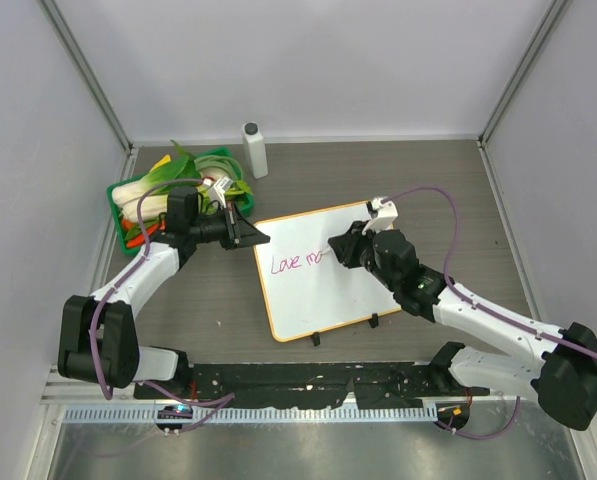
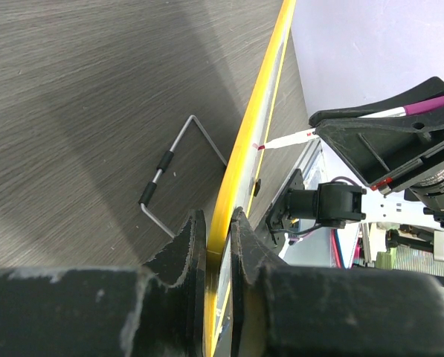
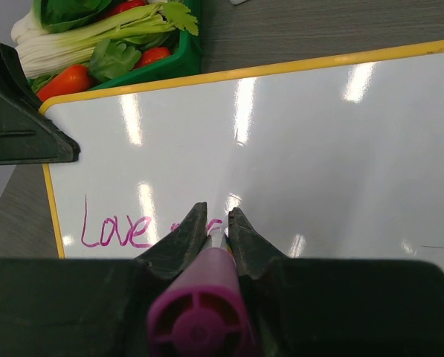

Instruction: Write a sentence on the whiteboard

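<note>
We are reading pink cursive handwriting (image 1: 296,262) on the whiteboard (image 1: 328,300): "Love", then what is looking like an "m".

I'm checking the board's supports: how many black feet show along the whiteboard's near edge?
2. One foot sits by the whiteboard's near-left corner; the other foot is further right along that same edge. More may be hidden under the board.

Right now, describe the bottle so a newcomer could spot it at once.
Find the whiteboard on the table, then the green tray of vegetables beyond its far left corner. The bottle stands upright just right of that tray, at the far edge; it alone is a white cylinder with a grey cap.
</note>
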`<state>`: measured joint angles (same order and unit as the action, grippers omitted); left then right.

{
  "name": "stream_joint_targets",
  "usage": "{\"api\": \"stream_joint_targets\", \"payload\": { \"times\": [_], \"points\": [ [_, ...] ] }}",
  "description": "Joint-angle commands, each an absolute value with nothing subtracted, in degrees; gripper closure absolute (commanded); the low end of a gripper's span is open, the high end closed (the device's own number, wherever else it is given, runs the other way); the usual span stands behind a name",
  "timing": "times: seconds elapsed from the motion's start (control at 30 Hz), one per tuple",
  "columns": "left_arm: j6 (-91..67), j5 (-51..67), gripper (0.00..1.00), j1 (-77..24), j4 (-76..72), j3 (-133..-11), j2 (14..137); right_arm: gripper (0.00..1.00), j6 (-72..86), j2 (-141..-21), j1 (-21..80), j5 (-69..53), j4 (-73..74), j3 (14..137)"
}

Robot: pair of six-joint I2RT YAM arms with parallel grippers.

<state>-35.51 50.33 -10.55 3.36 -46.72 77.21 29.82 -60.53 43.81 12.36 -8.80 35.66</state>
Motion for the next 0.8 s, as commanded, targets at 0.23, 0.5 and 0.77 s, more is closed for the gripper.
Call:
{"api": "stream_joint_targets", "payload": {
  "times": [0.23,0.5,0.77],
  "points": [
    [-30.5,41.1,1.00,-11.1,8.7,-47.0,78.2,0.99,27.6,-61.1,43.9,14.1,-6.5,36.9],
    [-30.7,41.2,1.00,-11.2,8.8,-47.0,78.2,0.99,28.1,-61.3,43.7,11.7,-5.4,35.8],
    [-30.6,41.2,1.00,-11.6,8.7,-46.8,78.0,0.99,28.2,-60.9,43.6,10.9,-4.4,35.0]
  ]
}}
